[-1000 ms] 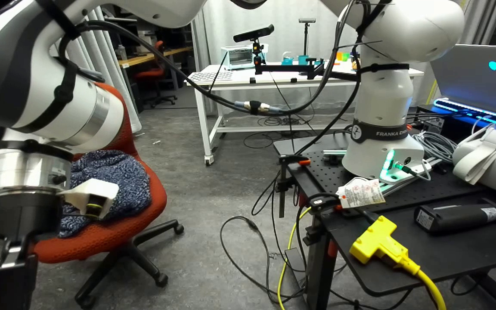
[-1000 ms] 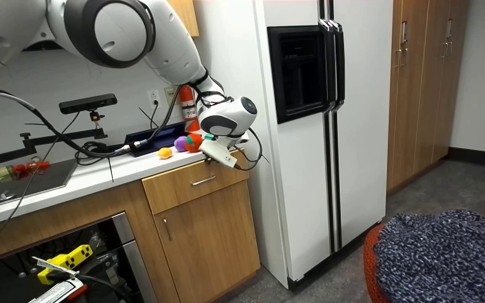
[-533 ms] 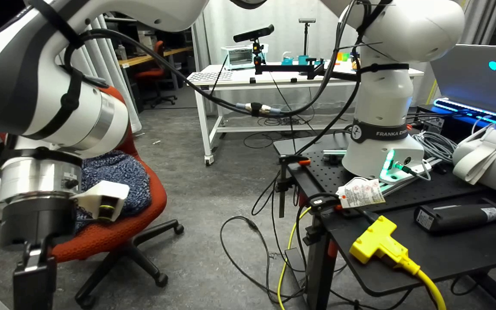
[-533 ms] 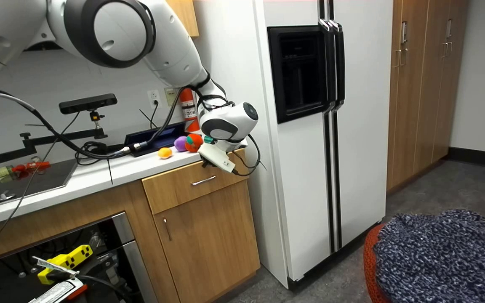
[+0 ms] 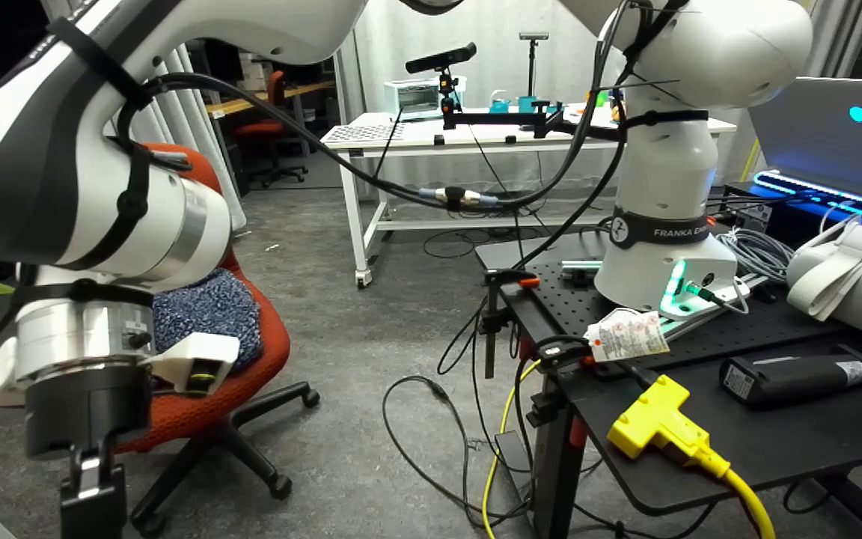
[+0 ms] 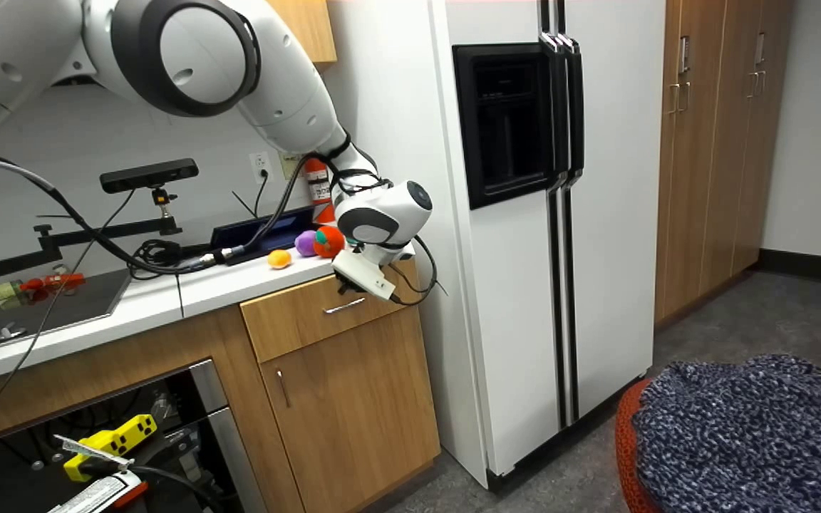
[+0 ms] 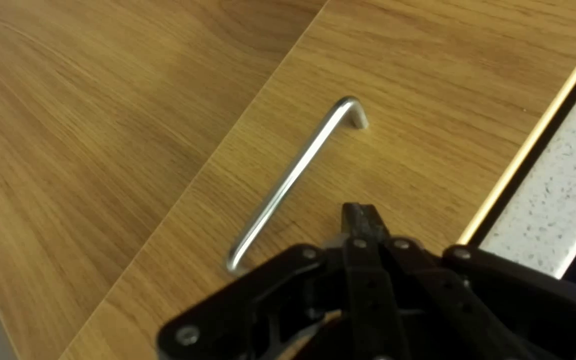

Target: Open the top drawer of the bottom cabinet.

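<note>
The top drawer's wooden front (image 6: pixel 286 324) shows in an exterior view, under the white counter, and looks shut. Its silver bar handle (image 6: pixel 344 306) lies just below my gripper. In the wrist view the drawer front (image 7: pixel 443 115) fills the middle, with a pale top edge beside a dark gap under the counter. The handle (image 7: pixel 293 172) runs diagonally left of my fingertips. My gripper (image 7: pixel 360 212) is shut with its fingertips together, holding nothing, between the handle and the top edge, apart from the handle. It also shows in an exterior view (image 5: pixel 93 501). The drawer's inside is hidden.
A cabinet door (image 6: pixel 353 399) is below the drawer. A white fridge (image 6: pixel 410 214) stands right beside the cabinet. Toy fruit, including an orange one (image 6: pixel 279 258), lie on the counter (image 6: pixel 197 291). A red chair (image 5: pixel 270 329) stands behind the arm.
My gripper has moved down along the drawer front, closer to the handle's level. It shifts right and down in an exterior view. The drawer has not moved.
</note>
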